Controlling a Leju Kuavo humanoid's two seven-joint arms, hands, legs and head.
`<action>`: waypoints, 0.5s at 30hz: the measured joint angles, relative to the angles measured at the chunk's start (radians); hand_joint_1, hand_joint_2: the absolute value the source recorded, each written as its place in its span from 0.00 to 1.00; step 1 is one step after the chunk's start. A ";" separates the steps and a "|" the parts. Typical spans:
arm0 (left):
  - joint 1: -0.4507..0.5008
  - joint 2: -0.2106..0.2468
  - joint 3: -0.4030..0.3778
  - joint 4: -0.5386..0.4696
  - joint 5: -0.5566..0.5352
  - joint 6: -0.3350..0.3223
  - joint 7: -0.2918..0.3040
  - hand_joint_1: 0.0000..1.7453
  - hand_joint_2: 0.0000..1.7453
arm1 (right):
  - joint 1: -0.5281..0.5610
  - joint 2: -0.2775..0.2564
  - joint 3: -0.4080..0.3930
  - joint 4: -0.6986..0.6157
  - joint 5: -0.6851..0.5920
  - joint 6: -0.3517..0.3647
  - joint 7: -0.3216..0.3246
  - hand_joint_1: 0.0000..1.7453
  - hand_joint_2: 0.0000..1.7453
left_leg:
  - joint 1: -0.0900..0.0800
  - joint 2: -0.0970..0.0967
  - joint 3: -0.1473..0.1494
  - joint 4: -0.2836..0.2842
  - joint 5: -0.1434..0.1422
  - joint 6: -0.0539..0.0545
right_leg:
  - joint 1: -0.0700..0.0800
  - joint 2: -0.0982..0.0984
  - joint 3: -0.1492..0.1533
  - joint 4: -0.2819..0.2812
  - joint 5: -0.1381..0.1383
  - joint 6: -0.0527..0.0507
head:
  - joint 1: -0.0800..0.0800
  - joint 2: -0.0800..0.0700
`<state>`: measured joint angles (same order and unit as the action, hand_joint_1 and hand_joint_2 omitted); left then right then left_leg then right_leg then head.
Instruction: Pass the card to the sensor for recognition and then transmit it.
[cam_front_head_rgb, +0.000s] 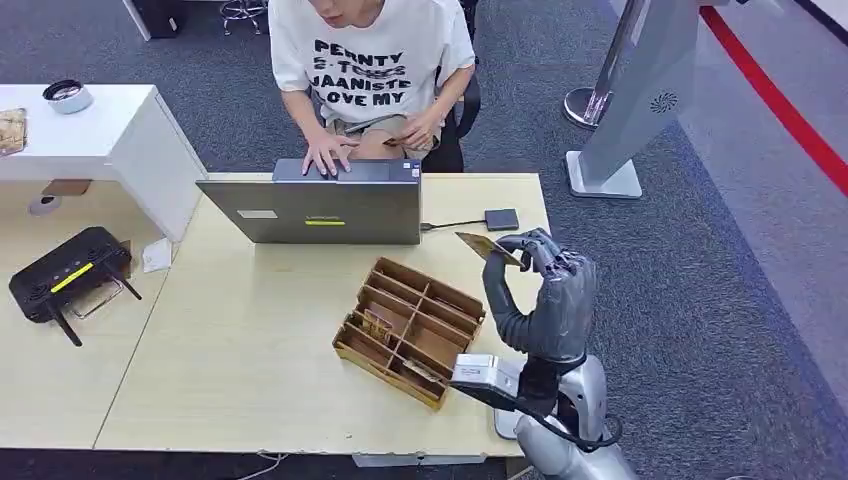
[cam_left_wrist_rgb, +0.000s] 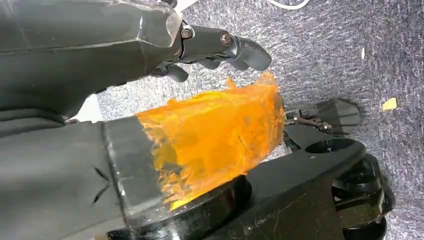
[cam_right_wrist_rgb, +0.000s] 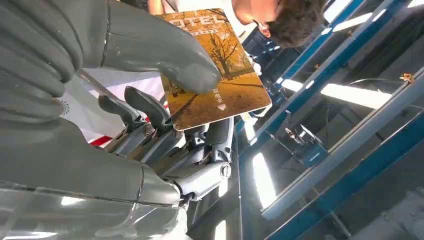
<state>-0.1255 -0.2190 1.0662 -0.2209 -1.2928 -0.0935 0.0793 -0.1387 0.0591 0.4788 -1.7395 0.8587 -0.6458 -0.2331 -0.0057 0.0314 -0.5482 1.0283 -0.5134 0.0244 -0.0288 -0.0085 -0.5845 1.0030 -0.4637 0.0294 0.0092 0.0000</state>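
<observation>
My right hand (cam_front_head_rgb: 548, 285) is raised above the table's right edge and pinches a golden-brown hotel card (cam_front_head_rgb: 487, 246) between thumb and fingers. The card hangs tilted in the air, just in front of a small dark square sensor (cam_front_head_rgb: 501, 219) that lies flat on the table and is wired to the laptop (cam_front_head_rgb: 315, 210). In the right wrist view the card (cam_right_wrist_rgb: 215, 75) shows an autumn tree picture, with the thumb (cam_right_wrist_rgb: 165, 55) pressed on its face. My left hand (cam_left_wrist_rgb: 125, 65) hangs over the carpet, holding nothing, its thumb wrapped in orange film.
A wooden compartment box (cam_front_head_rgb: 410, 330) holding a few cards sits left of my right hand. A person types at the laptop from the far side of the table (cam_front_head_rgb: 230, 370). A black router (cam_front_head_rgb: 68, 275) lies at far left. A grey stand (cam_front_head_rgb: 640, 90) rises at back right.
</observation>
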 joint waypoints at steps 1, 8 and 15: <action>0.000 0.000 -0.002 0.000 0.000 0.000 0.000 0.00 0.00 | 0.000 0.001 0.000 0.000 0.001 0.000 0.000 1.00 1.00 | 0.000 0.000 0.000 0.000 0.000 0.000 | 0.000 0.000 0.000 0.000 0.000 0.000 | 0.000 0.000; -0.001 0.000 -0.003 0.000 -0.001 -0.001 0.003 0.00 0.00 | -0.001 0.005 -0.008 0.000 0.001 0.000 0.000 1.00 1.00 | 0.000 0.000 0.000 0.000 0.000 0.000 | 0.000 0.000 0.000 0.000 0.000 0.000 | 0.000 0.000; -0.001 0.000 -0.003 0.000 -0.001 -0.001 0.003 0.00 0.00 | -0.001 0.006 -0.009 0.000 0.001 0.000 0.000 1.00 1.00 | 0.000 0.000 0.000 0.000 0.000 0.000 | 0.000 0.000 0.000 0.000 0.000 0.000 | 0.000 0.000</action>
<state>-0.1261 -0.2190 1.0632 -0.2205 -1.2936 -0.0942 0.0820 -0.1399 0.0649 0.4696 -1.7395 0.8598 -0.6458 -0.2331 -0.0057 0.0314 -0.5482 1.0283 -0.5133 0.0244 -0.0288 -0.0085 -0.5844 1.0030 -0.4637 0.0294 0.0092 0.0000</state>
